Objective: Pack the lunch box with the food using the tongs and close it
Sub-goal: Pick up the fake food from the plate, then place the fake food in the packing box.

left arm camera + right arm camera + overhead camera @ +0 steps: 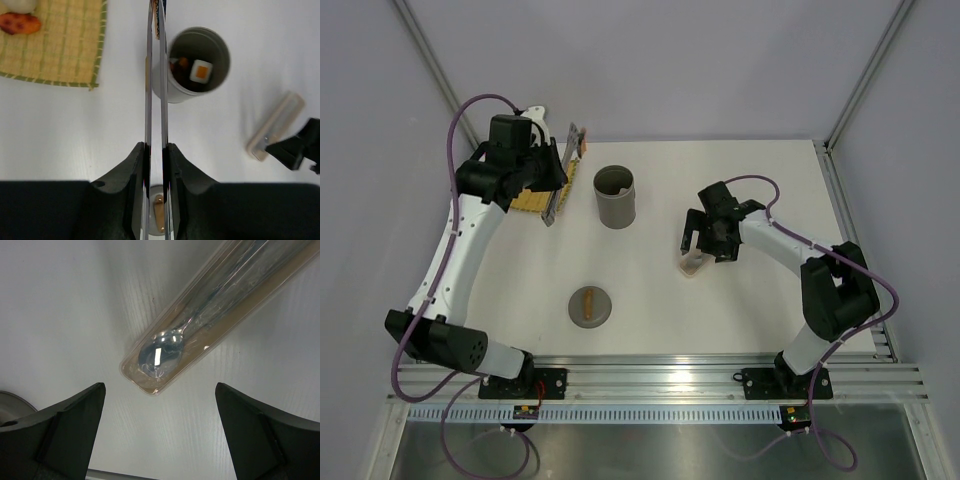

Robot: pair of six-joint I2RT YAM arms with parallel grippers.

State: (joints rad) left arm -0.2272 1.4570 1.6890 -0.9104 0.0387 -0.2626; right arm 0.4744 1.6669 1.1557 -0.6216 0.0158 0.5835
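The packing was judged to be partly done. The lunch box was seen upright and uncovered on the table. At least two pieces of food were seen at its bottom, one white with an orange centre and a darker one beside it. Two more pieces, an orange-red one and a white one cut off by the frame edge, were seen on the yellow mat to the left of the lunch box. These were taken as not yet packed.

The tongs were pinched by the left hand, with their two arms pressed almost together. They were held to the left of the lunch box, over the edge of the mat. Whether anything was caught in their tips could not be told.

The closing was judged not yet begun. The round lid with its brown handle was seen lying flat on the near side of the lunch box, well apart from it.

The right hand was spread wide with nothing held in it. It hung over a pale cutlery case, to the right of the lunch box, with a spoon shut inside. Nothing was seen standing between the mat and the lunch box, and the case and right hand were judged to be out of that path.
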